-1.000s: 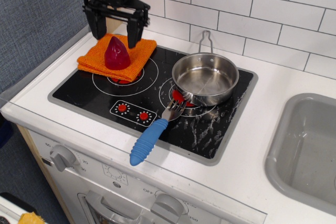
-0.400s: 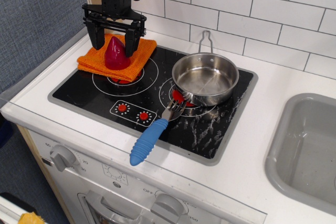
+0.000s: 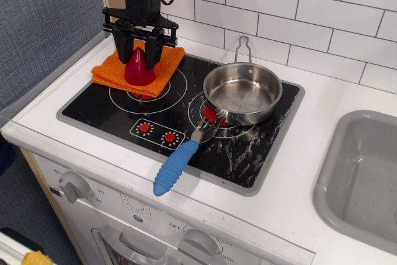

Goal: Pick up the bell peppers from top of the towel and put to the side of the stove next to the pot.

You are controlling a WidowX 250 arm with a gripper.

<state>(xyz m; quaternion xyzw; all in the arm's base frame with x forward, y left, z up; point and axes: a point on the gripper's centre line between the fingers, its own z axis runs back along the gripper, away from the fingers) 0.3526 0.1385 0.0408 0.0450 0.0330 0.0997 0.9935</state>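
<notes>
Upper left, our gripper [image 3: 140, 51] has narrowed since a moment ago, fingers now pinching the pepper [image 3: 139, 67] on the towel [image 3: 111, 69]; lifting comes next.

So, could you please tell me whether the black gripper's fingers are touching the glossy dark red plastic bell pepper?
Yes. In the only view, the gripper fingers flank the bell pepper tip closely and touch it.

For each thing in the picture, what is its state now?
gripper: fingers on both sides of the pepper's top; closed on it
bell pepper: upright on the towel
towel: folded, on the stove's back left corner
pot: empty, on the right burner
fork: tines by the pot
</notes>
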